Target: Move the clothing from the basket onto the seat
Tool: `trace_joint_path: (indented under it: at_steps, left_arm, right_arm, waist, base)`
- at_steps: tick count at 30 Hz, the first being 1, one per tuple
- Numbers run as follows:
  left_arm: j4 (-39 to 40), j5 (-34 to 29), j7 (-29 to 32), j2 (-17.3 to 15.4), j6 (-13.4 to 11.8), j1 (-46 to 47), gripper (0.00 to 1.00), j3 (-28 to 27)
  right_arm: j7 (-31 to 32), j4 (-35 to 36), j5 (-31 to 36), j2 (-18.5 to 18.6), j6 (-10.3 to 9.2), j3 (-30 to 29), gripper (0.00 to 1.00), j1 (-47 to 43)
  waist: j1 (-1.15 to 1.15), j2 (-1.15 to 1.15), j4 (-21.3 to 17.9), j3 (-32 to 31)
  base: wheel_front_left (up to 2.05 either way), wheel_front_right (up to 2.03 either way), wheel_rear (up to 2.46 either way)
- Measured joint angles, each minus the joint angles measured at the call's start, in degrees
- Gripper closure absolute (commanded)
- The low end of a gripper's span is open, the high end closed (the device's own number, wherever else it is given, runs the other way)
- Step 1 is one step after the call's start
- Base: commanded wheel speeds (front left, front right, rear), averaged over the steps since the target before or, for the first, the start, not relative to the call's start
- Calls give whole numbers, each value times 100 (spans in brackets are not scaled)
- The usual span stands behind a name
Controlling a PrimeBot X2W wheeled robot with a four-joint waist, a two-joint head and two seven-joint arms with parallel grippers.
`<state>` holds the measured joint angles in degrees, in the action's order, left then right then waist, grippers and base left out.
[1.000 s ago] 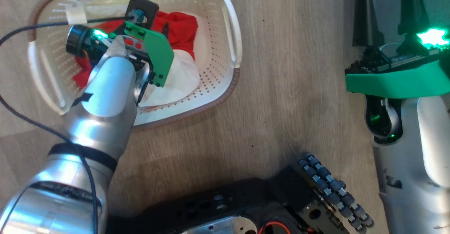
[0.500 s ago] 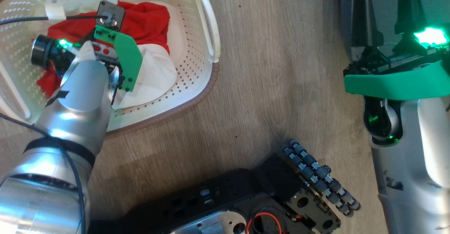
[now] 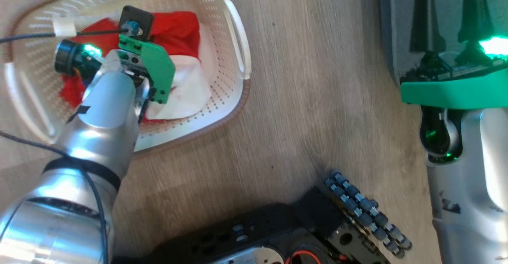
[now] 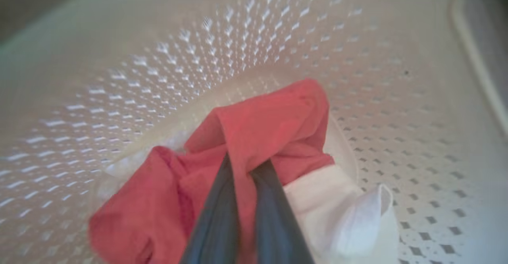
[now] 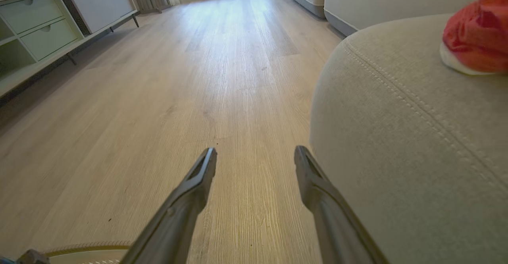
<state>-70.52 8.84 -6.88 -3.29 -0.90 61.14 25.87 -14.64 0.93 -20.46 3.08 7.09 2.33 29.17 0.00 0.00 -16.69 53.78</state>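
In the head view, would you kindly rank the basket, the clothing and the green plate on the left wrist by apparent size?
1. basket, largest.
2. clothing, partly hidden by the arm.
3. green plate, smallest, though nearer the camera.

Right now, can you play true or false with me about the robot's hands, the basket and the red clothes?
1. The left gripper is shut on the red clothing inside the basket. True.
2. The right gripper holds a garment. False: it is open and empty.
3. A red garment lies on the seat. True.
4. The basket stands on the seat. False: it stands on the wooden floor.
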Motion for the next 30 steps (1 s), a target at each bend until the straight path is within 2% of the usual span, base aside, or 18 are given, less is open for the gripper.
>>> trace_joint_path:
  at_steps: [5,12,23,30]
  left_arm:
    - [133,264,-536,55,126,-376,100,-60]
    - [647,608,-733,32,125,-1372,100,-348]
    - [3273,822,-733,-256,-186,-3559,100,-962]
    - [4475,818,-733,-276,-291,-4542,100,-1131]
  right_arm:
    - [0,-222,167,0,0,-80,0,-319]
    - [0,-525,364,0,0,-236,0,-804]
    - [0,-851,768,-3,0,-478,0,-1709]
    - [1,-1092,1050,11,0,-542,0,-2198]
  waist:
    - [0,0,208,-597]
    - [-1,0,475,-1671]
    - [-1,0,922,-3417]
    - [-1,0,1253,-4285]
  base:
    - [0,0,0]
    - [0,0,0]
    - [0,0,0]
    - [0,0,0]
